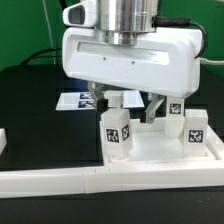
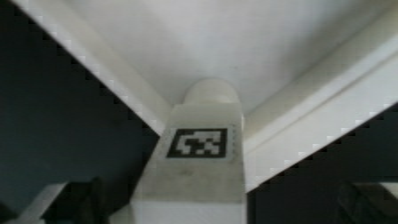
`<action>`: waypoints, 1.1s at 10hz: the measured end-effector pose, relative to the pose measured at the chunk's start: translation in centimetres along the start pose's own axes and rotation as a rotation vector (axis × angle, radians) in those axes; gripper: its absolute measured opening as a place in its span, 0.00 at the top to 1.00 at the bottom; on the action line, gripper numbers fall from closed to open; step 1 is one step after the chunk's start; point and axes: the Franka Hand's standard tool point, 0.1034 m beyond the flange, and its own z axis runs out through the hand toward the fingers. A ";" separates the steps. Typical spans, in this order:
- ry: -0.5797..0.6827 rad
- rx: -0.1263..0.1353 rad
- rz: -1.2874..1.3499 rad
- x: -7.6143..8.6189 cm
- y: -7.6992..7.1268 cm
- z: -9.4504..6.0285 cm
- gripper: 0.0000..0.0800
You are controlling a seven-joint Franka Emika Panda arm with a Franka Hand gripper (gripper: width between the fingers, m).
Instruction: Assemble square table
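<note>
The white square table top lies flat in front of me. Four white tagged legs stand upright on it: two on the exterior view's left and two on its right. My gripper hangs over a left leg, open, with a finger on each side of the leg's upper end. In the wrist view the same leg rises between my dark fingers, with a gap on one side, and the table top's rimmed corner is behind it. My gripper holds nothing.
The long white barrier wall runs along the front, right against the table top. The marker board lies on the black table behind my gripper. A white block shows at the exterior view's left edge.
</note>
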 end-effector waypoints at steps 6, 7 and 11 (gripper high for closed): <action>0.050 0.006 -0.194 0.3 1.0 1.2 0.45; 0.050 0.009 -0.105 0.3 1.0 1.2 0.45; 0.047 0.015 0.178 0.3 1.0 1.3 0.64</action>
